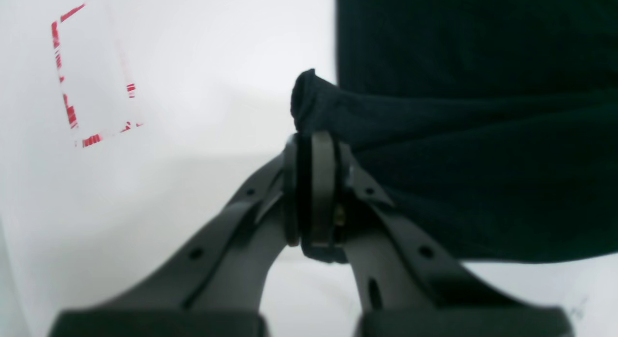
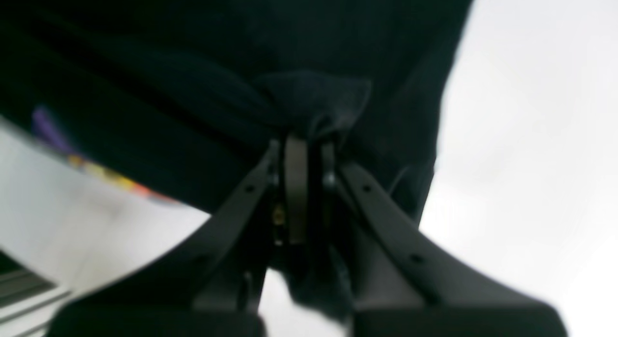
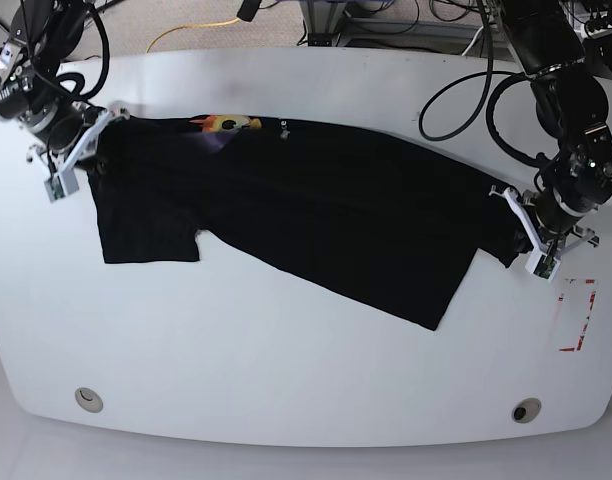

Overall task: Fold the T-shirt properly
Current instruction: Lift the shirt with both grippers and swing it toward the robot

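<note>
The black T-shirt (image 3: 316, 200) lies stretched in a long band across the white table (image 3: 286, 370), with a sleeve (image 3: 146, 235) hanging toward the front left. Its colourful printed patch (image 3: 226, 124) sits at the far edge. At the shirt's right end in the base view, my left gripper (image 3: 508, 232) is shut on a bunched corner of the T-shirt (image 1: 309, 100). The left wrist view shows this left gripper (image 1: 314, 134) pinching the cloth. My right gripper (image 3: 94, 150) is shut on the opposite end. In the right wrist view, cloth (image 2: 314, 95) bulges from the right gripper (image 2: 301, 139), and the patch (image 2: 96, 168) is blurred.
A red tape outline (image 3: 576, 315) marks the table just right of the left gripper, also visible as the red outline (image 1: 91, 76). Two round holes (image 3: 87, 399) (image 3: 527, 410) sit near the front edge. Cables (image 3: 456, 80) and equipment lie beyond the far edge.
</note>
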